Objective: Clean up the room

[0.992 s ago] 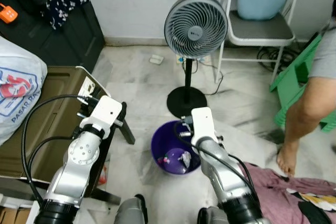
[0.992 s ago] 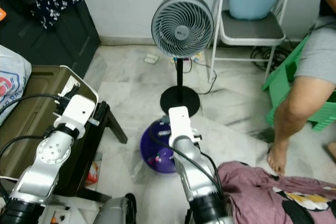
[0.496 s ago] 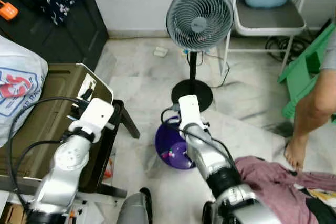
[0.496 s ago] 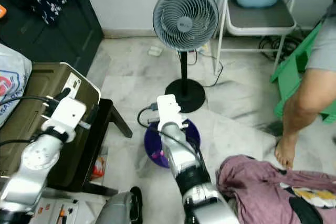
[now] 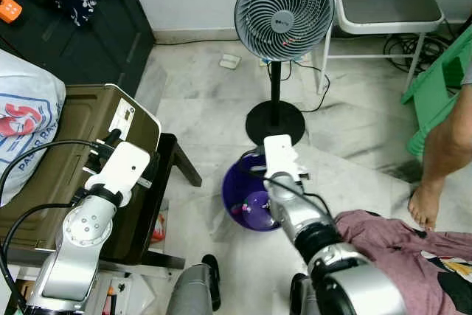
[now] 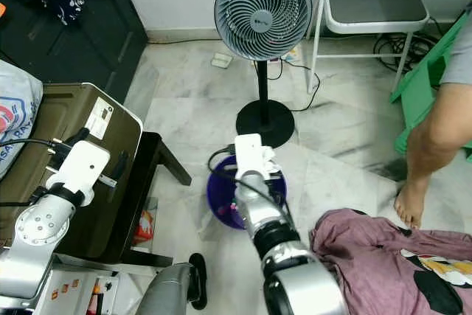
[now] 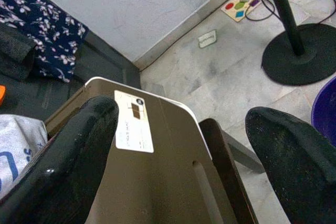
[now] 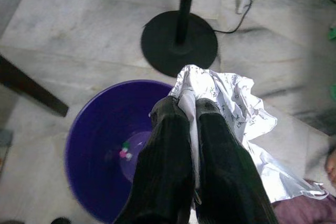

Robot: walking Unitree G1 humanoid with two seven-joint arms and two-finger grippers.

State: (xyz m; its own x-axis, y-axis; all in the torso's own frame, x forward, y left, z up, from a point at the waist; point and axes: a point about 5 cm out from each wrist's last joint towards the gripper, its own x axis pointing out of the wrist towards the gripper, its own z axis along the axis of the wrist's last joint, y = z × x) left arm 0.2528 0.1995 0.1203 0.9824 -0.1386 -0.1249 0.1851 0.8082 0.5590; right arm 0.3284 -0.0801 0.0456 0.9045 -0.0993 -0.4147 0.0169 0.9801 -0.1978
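Observation:
A purple bucket stands on the marble floor just in front of me, with small pink and green bits at its bottom. My right gripper hangs over the bucket's rim, shut on a crumpled white printed wrapper that drapes past the rim. In the head views the right wrist covers the fingers. My left gripper is open and empty, held above a brown case on my left.
A standing fan with a black round base is just beyond the bucket. A person's leg and a green plastic piece are right. Maroon clothing lies on the floor near right. A white bag rests on the case.
The head camera has tilted and shifted, so the whole scene sits differently. My right wrist has moved slightly farther over the bucket. The left arm holds its pose.

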